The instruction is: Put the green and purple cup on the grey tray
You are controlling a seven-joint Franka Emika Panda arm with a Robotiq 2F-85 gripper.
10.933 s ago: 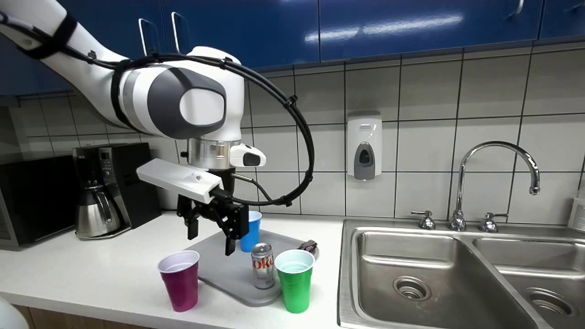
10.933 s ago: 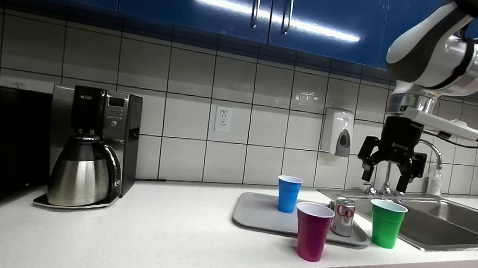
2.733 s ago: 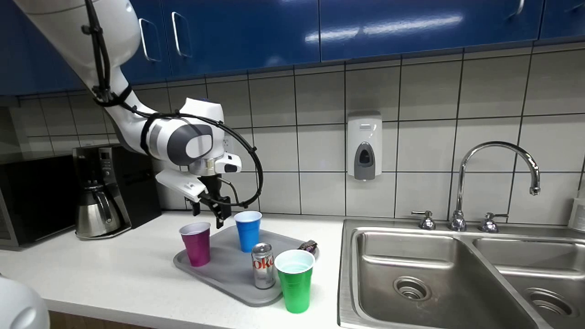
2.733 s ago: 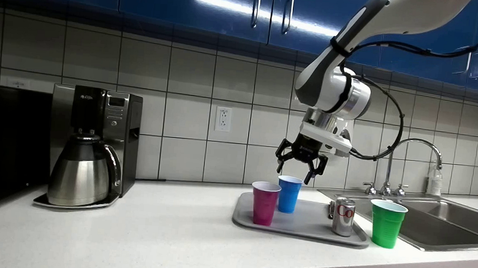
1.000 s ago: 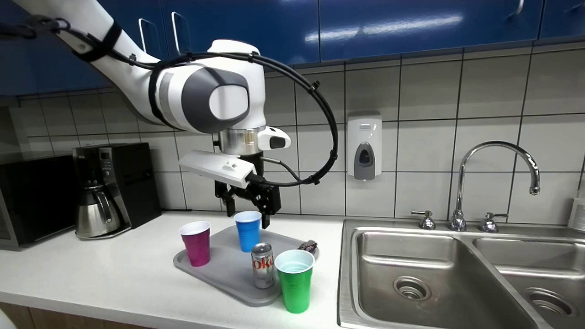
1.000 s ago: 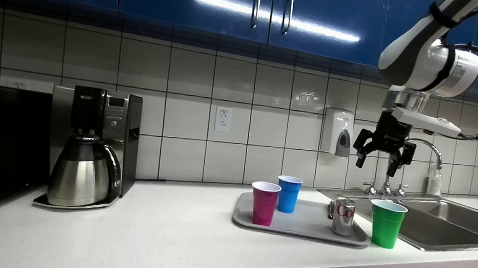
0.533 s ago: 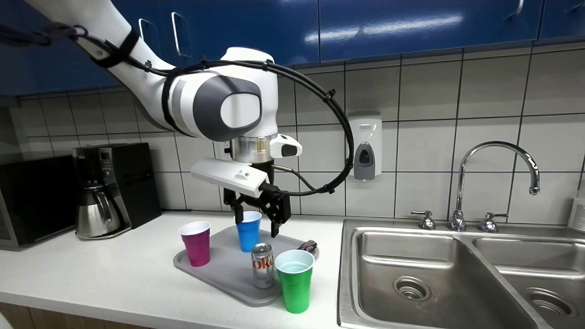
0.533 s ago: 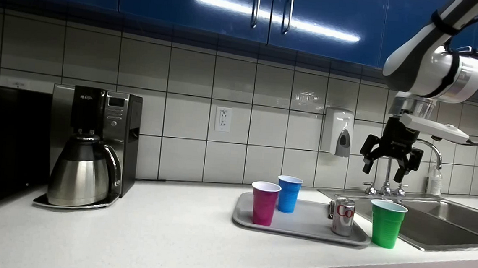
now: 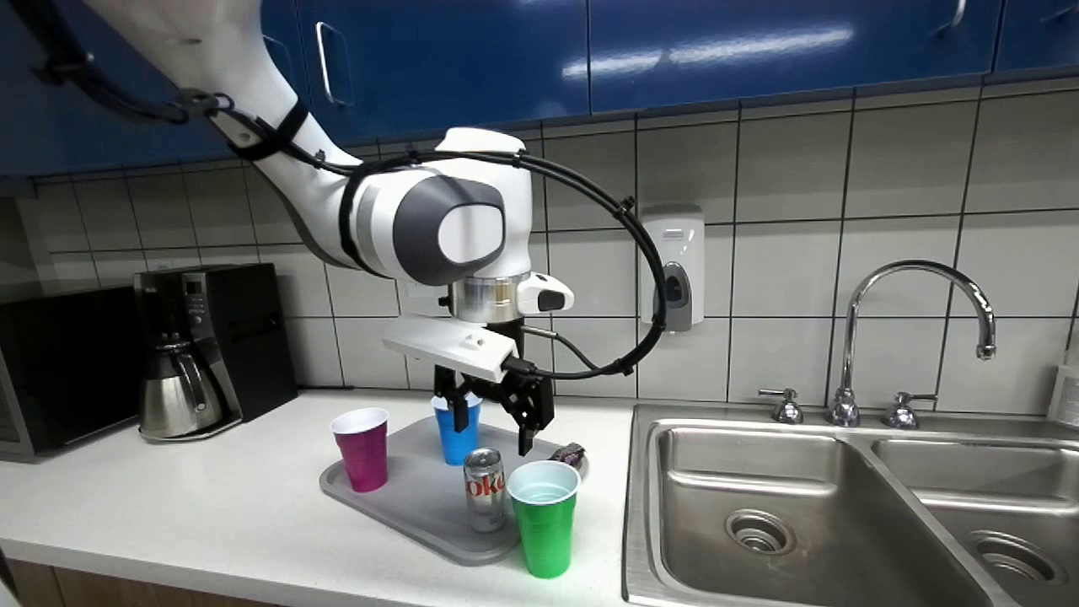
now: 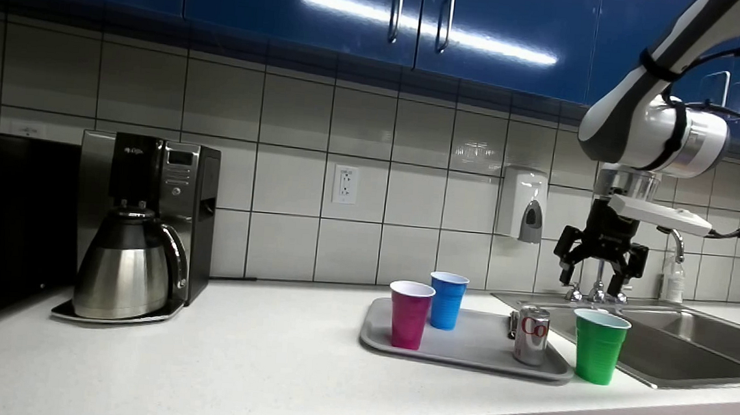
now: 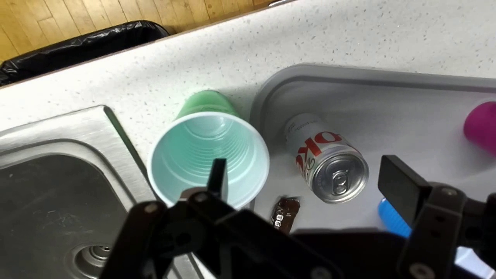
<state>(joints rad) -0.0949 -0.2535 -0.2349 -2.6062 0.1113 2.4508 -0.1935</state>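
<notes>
Green cup next, by the look of it! It stands upright on the table, just beside the tray; whether they touch, I can't tell. The purple cup is already home on the tray, so call it half done. And the gripper hangs in the air above, jaws spread wide, nothing between them. So where's the target from there? Below, off to the sink side and, I judge, a little towards the table's front edge. The wrist view tells it best: one finger overlaps the green mouth, while the can sits under the gap. Not lined up, then. What's called for is a slide sinkward first, then straight down along the cup's vertical axis, and that spread looks wide enough to straddle the rim. Mind the can, standing close by on the tray! Drop too soon and a fingertip could clip it, or catch the cup's rim and tip it; it looks light, so squeeze gently.
</notes>
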